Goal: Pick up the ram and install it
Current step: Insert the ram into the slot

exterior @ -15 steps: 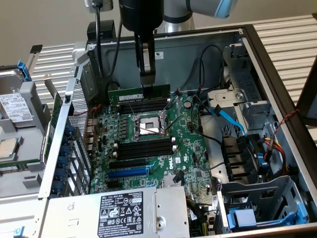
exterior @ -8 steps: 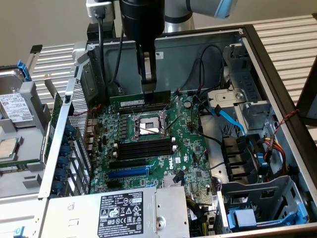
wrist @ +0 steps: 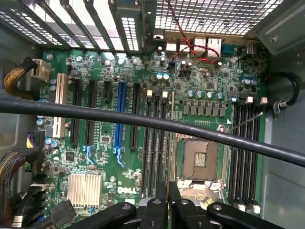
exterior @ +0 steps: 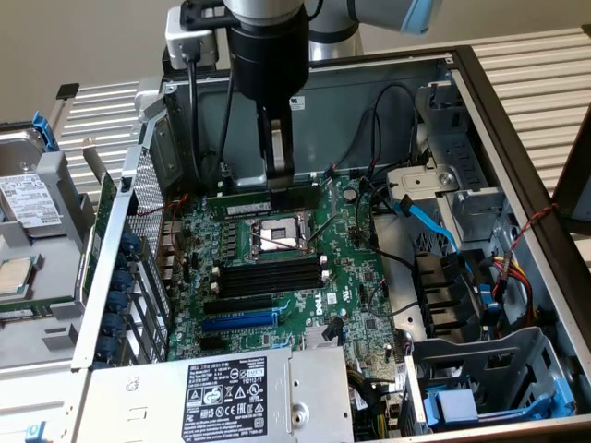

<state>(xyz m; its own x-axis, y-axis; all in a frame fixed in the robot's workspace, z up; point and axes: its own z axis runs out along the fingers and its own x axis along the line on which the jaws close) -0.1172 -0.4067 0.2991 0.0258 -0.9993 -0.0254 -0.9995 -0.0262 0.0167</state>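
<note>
You have the green motherboard (exterior: 277,277) with its blue expansion slot (exterior: 238,321), empty CPU socket (exterior: 273,236), and what looks like a power supply (exterior: 222,397) beside it.

Silver arm (exterior: 277,11), blue cap, black wrist, black cables

one ram (exterior: 242,205), one pincer (exterior: 278,171)

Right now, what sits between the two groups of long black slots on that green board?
The square metal processor socket, between the middle slots and the slots near the case wall. The wrist view shows it most plainly.
</note>
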